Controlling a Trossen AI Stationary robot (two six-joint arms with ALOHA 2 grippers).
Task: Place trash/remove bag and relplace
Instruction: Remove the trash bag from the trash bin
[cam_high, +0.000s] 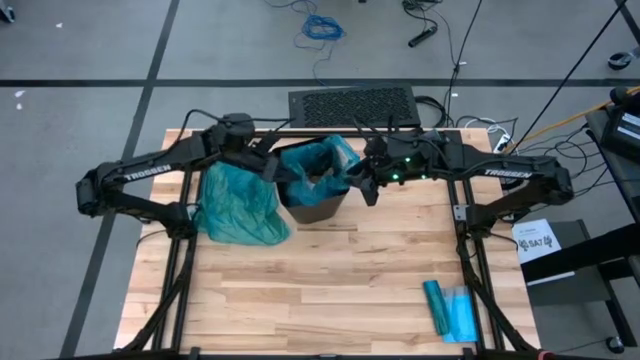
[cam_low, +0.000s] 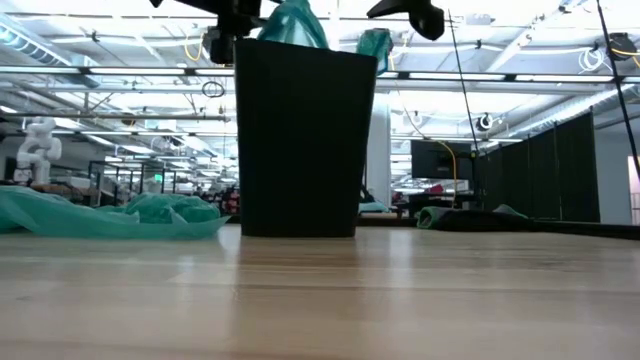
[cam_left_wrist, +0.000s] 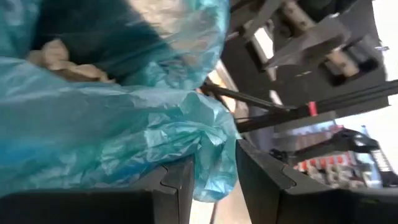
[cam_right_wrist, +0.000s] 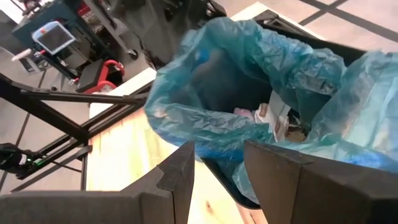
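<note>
A black bin (cam_high: 318, 205) (cam_low: 298, 140) stands on the table's far middle, lined with a teal plastic bag (cam_high: 318, 162) (cam_right_wrist: 249, 68). Wads of trash lie inside the bag (cam_right_wrist: 281, 121) (cam_left_wrist: 62, 59). My left gripper (cam_high: 272, 170) (cam_left_wrist: 214, 165) is at the bin's left rim, part open around the bag's edge. My right gripper (cam_high: 362, 185) (cam_right_wrist: 217, 152) is at the bin's right rim, also part open, not holding the bag. In the low view, teal film (cam_low: 292, 25) rises above the bin's top on both sides. My left gripper has a gathered fold of the bag's rim (cam_left_wrist: 212, 146) loose between its two fingers, on the bin's left side. It comes slanting down from the table's left. The film bunches and hangs slack past the fingers, and the bag's body stays in the bin. My right gripper is by the bag's rim (cam_right_wrist: 214, 140) on the bin's right side with nothing between its two fingers, slanting down from the table's right. The rim is bunched into several layers there. The bag's mouth stays open, with the rest of the bag in the bin.
A second teal bag (cam_high: 238, 205) (cam_low: 110, 215) lies crumpled on the table left of the bin. A flat blue-teal packet (cam_high: 450, 310) lies near the front right corner. A dark mat (cam_high: 352, 105) sits beyond the far edge. Bare wood lies in front of the bin.
</note>
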